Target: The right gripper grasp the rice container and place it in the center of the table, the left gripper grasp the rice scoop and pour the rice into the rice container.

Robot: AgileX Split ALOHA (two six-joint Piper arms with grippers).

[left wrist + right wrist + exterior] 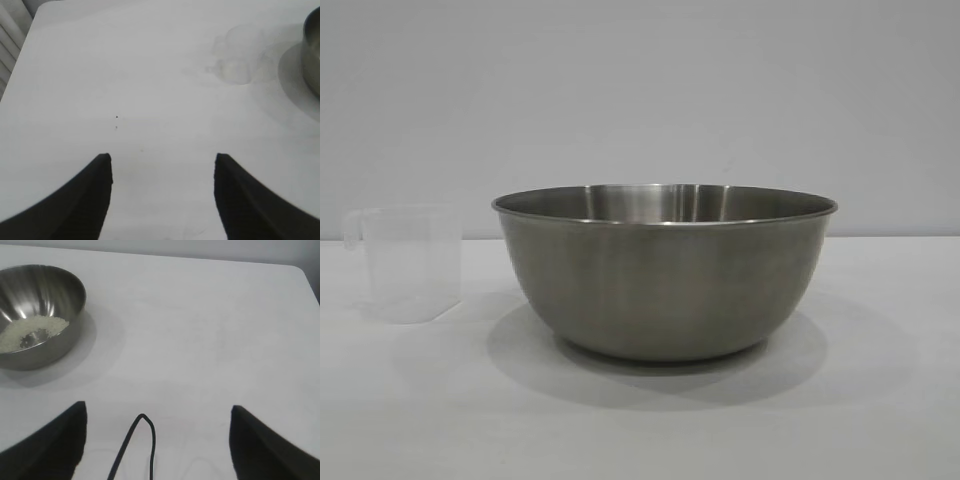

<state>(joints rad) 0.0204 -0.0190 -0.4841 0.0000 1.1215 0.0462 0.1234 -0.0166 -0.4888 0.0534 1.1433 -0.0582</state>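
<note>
Steel rice container (663, 275) stands in the middle of the table (880, 420), with rice (31, 331) inside it. Beside it I see the rice scoop (408, 264) upright. My left gripper (162, 172) and right gripper (157, 422) are both spread open, far from them, holding nothing.

Bowl (665, 275): wide brushed-steel, thin rolled rim, stood upright at mid-table (640, 420). Held a pale layer of rice (30, 331) on its bottom. Scoop (410, 263): small clear plastic cup, loop handle, stood upright just beside the bowl, apart.
</note>
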